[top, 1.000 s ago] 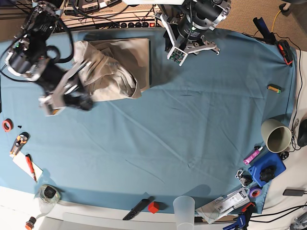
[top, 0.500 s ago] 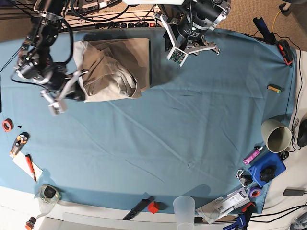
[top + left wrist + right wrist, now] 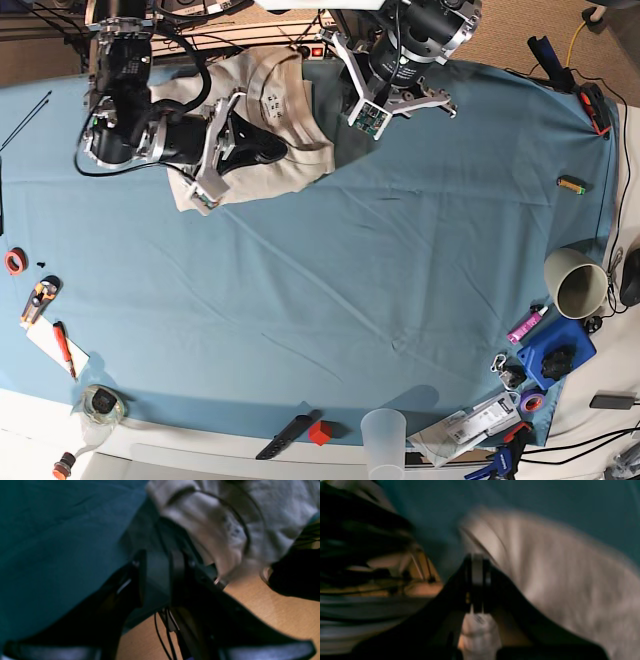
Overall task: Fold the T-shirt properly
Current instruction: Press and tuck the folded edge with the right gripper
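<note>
A robotics lab bench, as I see it from my remote station.

Beyond my left pincer (image 3: pixel 385 112), a power strip (image 3: pixel 290 50) and tangled cables (image 3: pixel 190 12) line the far edge of the table cloth (image 3: pixel 400 260). Well off from both pincers, along the near and side edges, lie bench clutter: a red tape roll (image 3: pixel 14 262), a utility knife (image 3: pixel 38 300), a plastic cup (image 3: pixel 384 436), a lighter (image 3: pixel 571 184) and a beige-grey pot (image 3: pixel 577 282) on its side.

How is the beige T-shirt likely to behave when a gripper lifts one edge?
The T-shirt lies crumpled in soft folds, so it would probably droop rather than hold shape. Its thin cloth looks light. Spread unevenly, it may bunch when dragged.
</note>
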Tool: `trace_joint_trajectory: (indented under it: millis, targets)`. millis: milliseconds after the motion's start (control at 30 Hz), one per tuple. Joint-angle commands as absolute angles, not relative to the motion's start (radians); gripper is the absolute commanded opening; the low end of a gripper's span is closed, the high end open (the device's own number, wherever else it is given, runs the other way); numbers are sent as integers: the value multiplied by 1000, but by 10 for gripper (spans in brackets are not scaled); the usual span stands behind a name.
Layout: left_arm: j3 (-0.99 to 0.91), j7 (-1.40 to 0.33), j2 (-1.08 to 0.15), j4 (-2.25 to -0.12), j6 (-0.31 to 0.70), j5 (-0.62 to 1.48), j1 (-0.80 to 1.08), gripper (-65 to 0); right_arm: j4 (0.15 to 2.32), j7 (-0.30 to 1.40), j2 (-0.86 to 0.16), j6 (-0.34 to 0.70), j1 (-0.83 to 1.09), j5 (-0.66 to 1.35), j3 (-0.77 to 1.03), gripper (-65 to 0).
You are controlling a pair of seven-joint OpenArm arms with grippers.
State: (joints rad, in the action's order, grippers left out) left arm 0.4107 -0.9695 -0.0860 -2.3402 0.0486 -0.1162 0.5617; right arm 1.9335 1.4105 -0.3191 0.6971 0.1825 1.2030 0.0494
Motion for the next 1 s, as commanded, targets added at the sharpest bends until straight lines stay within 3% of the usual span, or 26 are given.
trace_joint_trajectory:
  millis: [0,200,267,367,667,867,967]
  targets:
    - [414,-943,-81,-2356,48,-117,565,-506,1949,1396,-341,698,173,1222,54,-650]
    - [414,-935,-81,-2356,48,-116,565,-506,1948,1396,-346,698,160,1033,56,-650]
    - [414,-919,-81,-2356,49,-116,565,-506,1928,1307,-344,698,145,936,56,-650]
    - [414,-915,-81,-2356,49,-116,562,-506,1846,1301,-333,698,105,896,51,-650]
    - [414,-897,-81,-2356,49,-116,562,-506,1563,1333,-319,698,2,903,52,-650]
    - [414,-897,-81,-2356,48,-154,562,-506,1681,1396,-378,698,1,1196,56,-650]
    - [414,-897,-81,-2356,48,-227,562,-506,1780,1396,-415,698,29,1214,66,-650]
